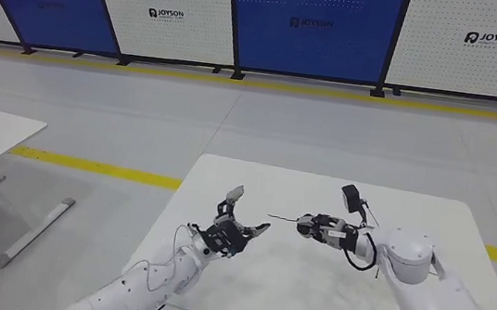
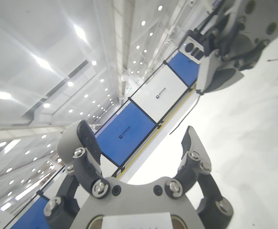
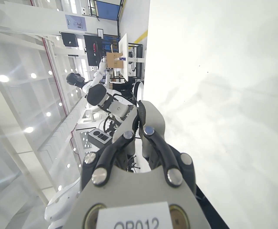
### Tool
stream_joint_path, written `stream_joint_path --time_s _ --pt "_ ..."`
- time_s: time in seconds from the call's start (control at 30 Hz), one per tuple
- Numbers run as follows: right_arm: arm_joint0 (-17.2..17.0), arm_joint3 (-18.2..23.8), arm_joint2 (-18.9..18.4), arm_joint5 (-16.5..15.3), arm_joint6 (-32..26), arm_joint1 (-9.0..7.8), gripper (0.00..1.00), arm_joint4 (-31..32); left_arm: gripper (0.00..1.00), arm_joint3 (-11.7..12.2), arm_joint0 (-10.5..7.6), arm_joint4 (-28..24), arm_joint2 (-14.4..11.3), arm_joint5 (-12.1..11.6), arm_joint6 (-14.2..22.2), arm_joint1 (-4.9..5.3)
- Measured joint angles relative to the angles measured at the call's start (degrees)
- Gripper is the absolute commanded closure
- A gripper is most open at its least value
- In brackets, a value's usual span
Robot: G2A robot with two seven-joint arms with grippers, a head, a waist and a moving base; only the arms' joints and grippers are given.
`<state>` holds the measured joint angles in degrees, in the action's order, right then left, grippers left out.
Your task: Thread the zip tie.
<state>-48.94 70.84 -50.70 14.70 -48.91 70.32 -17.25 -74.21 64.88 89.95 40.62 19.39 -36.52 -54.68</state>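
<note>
One zip tie (image 1: 283, 219) is all you have to manage. It is a thin black strap pinched in your right hand (image 1: 304, 224), whose fingers are pressed together on one end. The free length sticks out from those fingertips over the table (image 1: 255, 179), pointing toward your left hand (image 1: 251, 209), and seems to hang clear of the surface. Your left hand is spread wide and empty, its two pads well apart. In the left wrist view, the strap's tip ends near the gap between the pads.

Expect the strap to be very light and springy. It is stiff enough to hold itself out, yet it bows slightly along its length and will probably flick aside if nudged. The plastic is likely slick, so a shallow pinch may slip. Take hold close to the tip with the left pads, flat sides against them, so you can steer it. Whether the locking head sits inside the right fingers I cannot tell.
</note>
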Motion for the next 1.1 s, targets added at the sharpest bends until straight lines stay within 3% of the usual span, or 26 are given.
stream_joint_path --time_s 0.07,0.13,0.53,0.6,0.63,0.73,0.87,1.0,1.03,1.1 --pt "0.13 0.02 0.1 0.49 0.07 0.07 1.0 0.2 0.0 -0.14 -4.29 0.0 -6.06 0.06 3.38 1.78" --pt "0.16 -0.01 0.1 0.54 0.1 0.09 1.0 0.21 0.0 -0.58 -6.39 0.0 -9.04 0.09 4.81 2.36" --pt "0.16 -0.01 0.1 0.52 0.1 0.09 1.0 0.2 0.0 -0.6 -5.97 0.0 -8.7 0.06 4.67 2.31" --pt "0.01 0.09 0.15 0.53 0.34 0.08 1.0 0.42 0.0 -0.8 -5.88 -0.06 -8.31 -1.34 5.09 2.36" --pt "-0.2 0.43 0.36 0.72 1.05 0.06 1.0 1.25 0.0 -0.93 -5.84 -0.05 -7.95 -2.49 5.4 2.5" --pt "-0.67 2.27 1.11 1.78 2.44 -0.09 1.0 5.07 0.0 -1.83 -6.33 0.01 -6.47 -8.82 8.16 3.6" --pt "-0.72 3.19 1.44 1.19 0.31 -0.42 1.0 8.17 0.0 -4.68 -7.64 0.01 -4.32 -19.54 11.92 6.48" --pt "-0.89 3.5 1.41 -1.94 -1.08 -0.67 1.0 10.34 0.0 -8.33 -6.83 -1.07 -0.49 -29.81 13.79 9.1" --pt "-1.1 3.68 1.23 -2.36 -0.56 -0.7 1.0 10.67 0.0 -8.97 -6.56 -1.51 0.47 -31.34 13.91 9.46" --pt "-1.35 3.87 1.02 -2.6 -0.04 -0.7 1.0 10.52 0.0 -9.06 -6.47 -1.59 0.57 -31.55 13.91 9.51"
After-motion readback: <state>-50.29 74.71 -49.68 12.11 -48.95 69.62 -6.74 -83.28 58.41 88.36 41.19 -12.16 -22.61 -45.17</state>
